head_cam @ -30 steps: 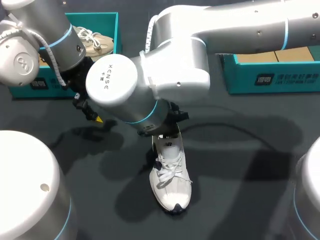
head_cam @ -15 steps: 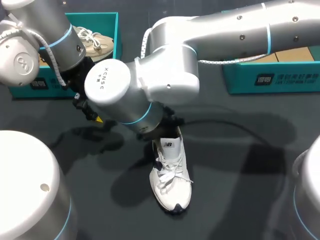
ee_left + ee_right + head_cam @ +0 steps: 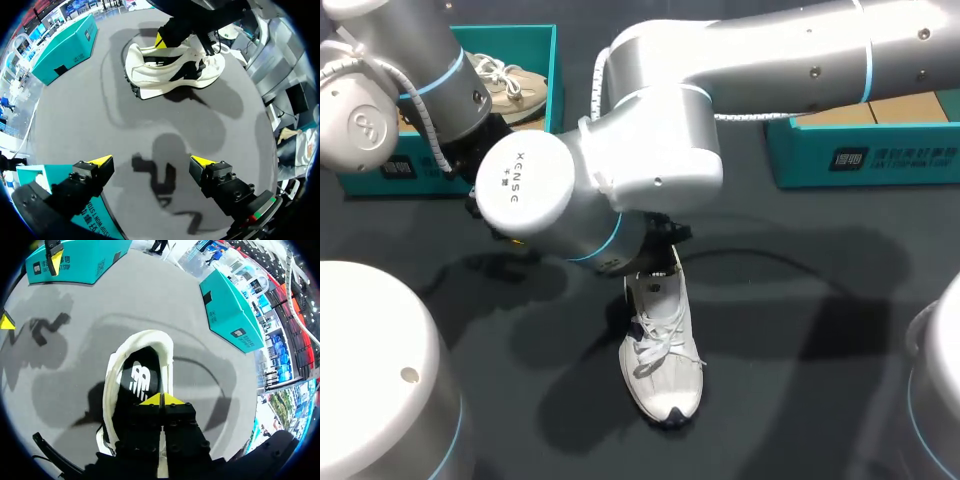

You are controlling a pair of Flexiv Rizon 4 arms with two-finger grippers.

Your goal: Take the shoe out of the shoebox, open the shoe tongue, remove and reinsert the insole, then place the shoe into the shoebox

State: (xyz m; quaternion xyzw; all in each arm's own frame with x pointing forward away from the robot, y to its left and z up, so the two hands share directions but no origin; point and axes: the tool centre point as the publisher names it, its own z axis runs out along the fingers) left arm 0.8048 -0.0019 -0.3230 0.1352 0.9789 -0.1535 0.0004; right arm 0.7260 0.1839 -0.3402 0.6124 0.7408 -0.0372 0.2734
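Note:
A white laced shoe [image 3: 660, 350] lies on the dark table, toe towards me. My right arm reaches past the middle, and its wrist [image 3: 550, 195] hides the gripper over the shoe's heel end. In the right wrist view the right gripper [image 3: 162, 400] is shut, tips together just above the shoe's opening and its black insole [image 3: 139, 377]; nothing shows between the tips. My left gripper [image 3: 151, 161] hangs open over bare table, with the shoe [image 3: 170, 70] well ahead of it. The teal shoebox [image 3: 535, 35] stands at the back left.
A beige shoe [image 3: 510, 85] lies in the back-left shoebox. A second teal box [image 3: 860, 150] with a cardboard inside stands at the back right. The right arm's thick links span the table's back half.
The right arm's wrist has swung leftwards and turned above the shoe's heel end. The shoe has hardly shifted. The left arm has kept still.

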